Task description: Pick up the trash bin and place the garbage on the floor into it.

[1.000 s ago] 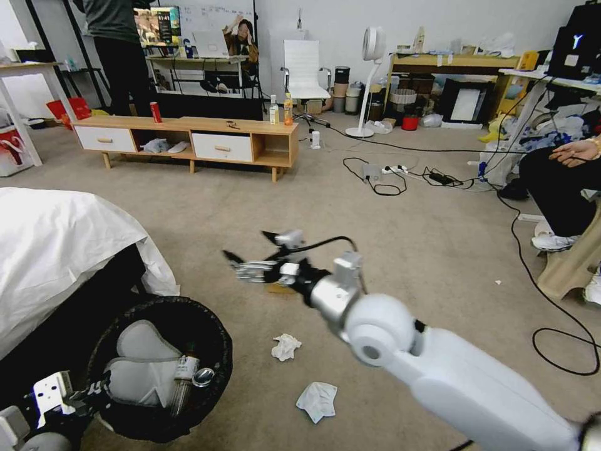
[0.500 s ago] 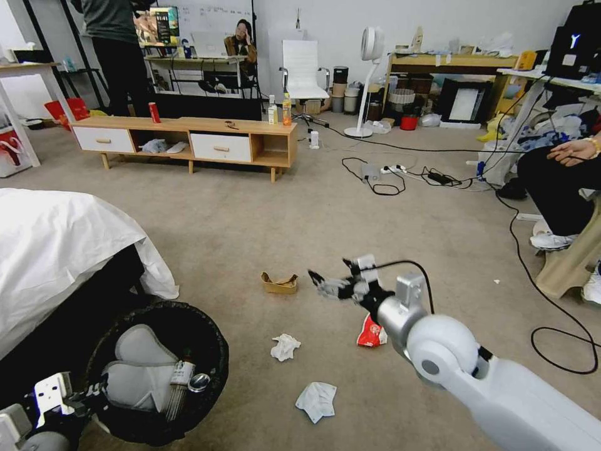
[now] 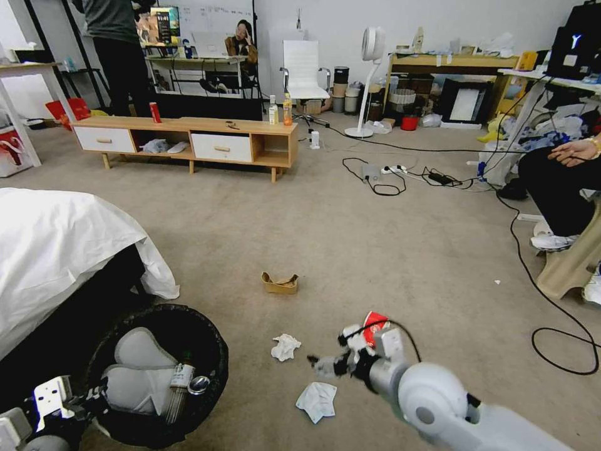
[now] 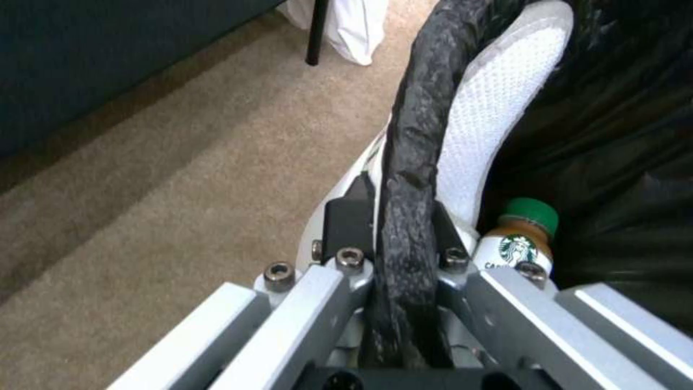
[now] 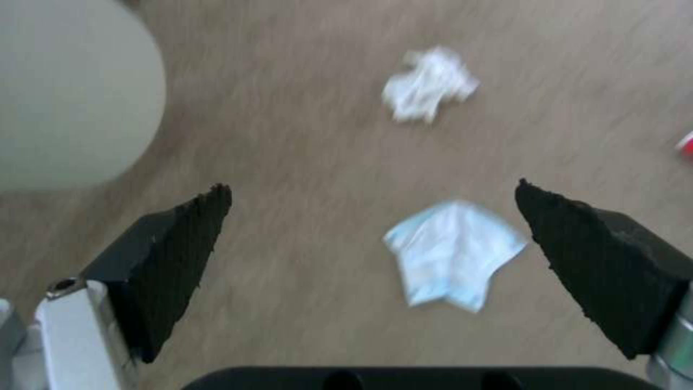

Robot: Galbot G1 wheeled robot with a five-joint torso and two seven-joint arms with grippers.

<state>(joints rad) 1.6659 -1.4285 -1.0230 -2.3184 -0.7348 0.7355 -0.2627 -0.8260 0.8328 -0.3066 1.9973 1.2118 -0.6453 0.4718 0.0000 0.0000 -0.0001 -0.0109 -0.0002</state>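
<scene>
1. I have the round white-grey trash bin lined with a black plastic bag [image 3: 156, 369] in hand: my left pincer [image 4: 404, 260] is clamped on its rolled black rim, one finger outside the wall and one inside. The bin sits low on my left, just beside the bed draped in a white sheet [image 3: 56, 250].

2. Inside the bin I see a pale mesh cloth [image 4: 498, 108] and a small bottle with a green cap [image 4: 521, 238], so I judge the collecting well under way.

3. The step in hand is the next pick. My right pincer [image 5: 372, 238] hangs over the beige-grey short-pile carpet floor [image 3: 375, 225] with its black fingers [image 5: 173, 249] spread wide and nothing between them.

4. The flat white-blue face mask lies on the carpet between the two fingertips, nearer the far one. A crumpled white tissue [image 5: 430, 89] lies beyond it, apart.

5. From the head camera, the red-white crushed cup [image 3: 374, 322] sits right behind the right wrist, and the tan cardboard tray [image 3: 280, 283] lies farther out.

6. I judge the next move calls for a straight descent onto the flat mask, fingertips down to the pile, then a firm close; the thin mask may slip.
</scene>
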